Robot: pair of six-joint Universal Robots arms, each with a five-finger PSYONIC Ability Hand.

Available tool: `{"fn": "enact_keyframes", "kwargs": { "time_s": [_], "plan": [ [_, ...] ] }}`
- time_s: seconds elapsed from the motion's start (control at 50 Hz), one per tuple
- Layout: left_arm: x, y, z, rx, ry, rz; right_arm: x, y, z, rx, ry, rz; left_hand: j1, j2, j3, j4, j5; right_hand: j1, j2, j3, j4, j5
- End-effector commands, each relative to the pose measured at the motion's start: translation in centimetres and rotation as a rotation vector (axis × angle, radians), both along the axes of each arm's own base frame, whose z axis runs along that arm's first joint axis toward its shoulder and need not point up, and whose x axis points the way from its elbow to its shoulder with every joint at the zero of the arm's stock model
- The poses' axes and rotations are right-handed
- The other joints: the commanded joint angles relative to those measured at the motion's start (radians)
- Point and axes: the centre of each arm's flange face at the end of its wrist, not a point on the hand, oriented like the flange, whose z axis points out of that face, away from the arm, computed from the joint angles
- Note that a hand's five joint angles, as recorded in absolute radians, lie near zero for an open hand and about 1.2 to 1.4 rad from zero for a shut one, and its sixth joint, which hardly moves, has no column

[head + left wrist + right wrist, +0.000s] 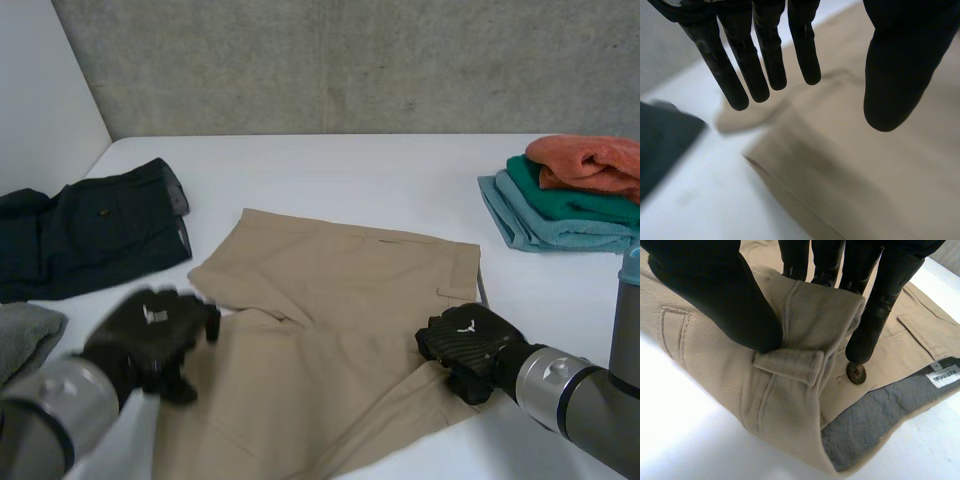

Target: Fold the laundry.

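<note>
i see one pair of tan shorts spread flat in the middle of the white table, twill cloth with a grey lining inside the waistband. in the right wrist view i count one belt loop, one dark button and one white label on that waistband.

around the shorts i count one dark folded garment at the table's left side, one grey cloth nearer me on that side, and one stack of three towels at the far right: an orange towel on a green towel on a light-blue towel.

my right hand sits on the shorts' right edge, at the waistband. its thumb presses down on the outside of the band just beside the belt loop, and its fingers come down behind the turned-up fold, so the band is pinched between them; one fingertip stands just above the button.

my left hand is over the shorts' left edge. in the left wrist view its fingers are straight and spread, the thumb apart from them, nothing held. the tan cloth lies under the palm and thumb, its edge runs below the fingertips, and the dark garment lies off to the side. i cannot tell whether that hand touches the cloth.
</note>
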Motion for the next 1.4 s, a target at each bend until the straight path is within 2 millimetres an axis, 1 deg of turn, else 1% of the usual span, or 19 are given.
{"fn": "enact_keyframes", "kwargs": {
  "time_s": [0.02,0.24,0.44,0.48,0.5,0.52,0.6,0.62,0.66,0.76,0.86,0.9,1.02,1.12,1.16,1.22,1.32,1.34,1.4],
  "plan": [
    [0.2,3.7,-2.1,0.153,-0.043,-0.031,0.1,-0.3,-0.3,-0.018,-0.028,-0.021,0.053,0.067,0.059,0.067,0.071,0.414,0.217,0.206,0.199,0.213],
    [0.4,3.8,-3.9,0.15,-0.05,0.006,-1.2,-2.5,-0.3,-0.035,-0.083,-0.125,0.053,0.067,0.059,0.067,0.071,0.414,0.217,0.206,0.199,0.213],
    [-0.2,3.8,-5.6,0.162,-0.096,0.0,-2.0,-2.8,-0.5,-0.026,-0.072,-0.151,0.056,0.069,0.062,0.07,0.074,0.414,0.217,0.206,0.199,0.213],
    [-0.3,3.5,-5.8,0.148,-0.103,0.009,-2.0,-2.5,-0.6,-0.02,-0.067,-0.148,0.172,0.186,0.178,0.186,0.191,0.414,0.217,0.206,0.199,0.213],
    [-0.3,3.3,-5.7,0.126,-0.106,0.025,-2.0,-2.5,-0.6,-0.02,-0.067,-0.147,0.423,0.437,0.429,0.437,0.442,0.414,0.217,0.206,0.199,0.213],
    [-0.3,3.2,-5.6,0.11,-0.106,0.037,-2.1,-2.5,-0.7,-0.017,-0.066,-0.149,0.472,0.486,0.478,0.486,0.491,0.414,0.217,0.206,0.199,0.213],
    [-0.3,2.9,-5.4,0.057,-0.109,0.066,-2.0,-2.4,-0.2,-0.034,-0.07,-0.147,0.423,0.436,0.429,0.437,0.441,0.414,0.217,0.206,0.199,0.213],
    [-0.3,3.0,-5.4,0.055,-0.114,0.057,-2.0,-2.4,-0.1,-0.036,-0.072,-0.148,0.481,0.495,0.487,0.495,0.499,0.414,0.217,0.206,0.199,0.213],
    [-0.6,3.7,-5.3,0.046,-0.122,0.031,-2.0,-2.4,0.1,-0.041,-0.077,-0.142,0.779,0.793,0.785,0.793,0.797,0.414,0.217,0.206,0.199,0.213],
    [-1.1,4.3,-4.4,0.012,-0.102,-0.002,-2.0,-2.1,0.1,-0.036,-0.067,-0.133,0.781,0.794,0.787,0.794,0.799,0.414,0.217,0.206,0.199,0.213],
    [-0.4,5.0,-2.3,-0.033,-0.095,-0.013,-2.3,-0.7,0.9,-0.033,0.023,-0.068,0.781,0.794,0.787,0.794,0.799,0.414,0.217,0.206,0.199,0.213],
    [0.3,5.9,-1.8,-0.018,-0.149,-0.04,-2.7,0.9,1.8,-0.035,0.109,0.003,0.781,0.794,0.787,0.794,0.799,0.414,0.217,0.206,0.199,0.213],
    [2.3,8.6,-1.5,0.043,-0.301,-0.123,-4.8,5.4,3.7,0.069,0.334,0.177,0.781,0.794,0.787,0.794,0.799,0.414,0.217,0.206,0.199,0.213],
    [3.5,10.1,-1.8,0.056,-0.435,-0.219,-6.3,7.0,4.8,0.149,0.411,0.26,0.781,0.794,0.787,0.794,0.799,0.414,0.217,0.206,0.199,0.213],
    [3.4,9.7,-1.7,0.037,-0.454,-0.228,-6.8,6.4,5.1,0.131,0.425,0.269,0.781,0.794,0.787,0.794,0.799,0.414,0.217,0.206,0.199,0.213],
    [2.6,8.0,-1.1,-0.031,-0.443,-0.208,-7.0,5.5,5.4,0.087,0.408,0.253,0.781,0.794,0.787,0.794,0.799,0.414,0.217,0.206,0.199,0.213],
    [-0.1,2.6,-0.8,-0.197,-0.351,-0.125,-6.2,2.4,5.3,0.016,0.283,0.174,0.781,0.794,0.787,0.794,0.799,0.414,0.217,0.206,0.199,0.213],
    [-1.2,0.9,-0.7,-0.253,-0.318,-0.111,-5.9,1.9,5.2,0.006,0.27,0.167,0.781,0.794,0.787,0.794,0.799,0.414,0.217,0.206,0.199,0.213],
    [-2.9,-1.5,-0.7,-0.321,-0.278,-0.097,-4.4,0.1,4.6,-0.049,0.261,0.142,0.781,0.794,0.787,0.794,0.799,0.414,0.217,0.206,0.199,0.213]
  ]
}}
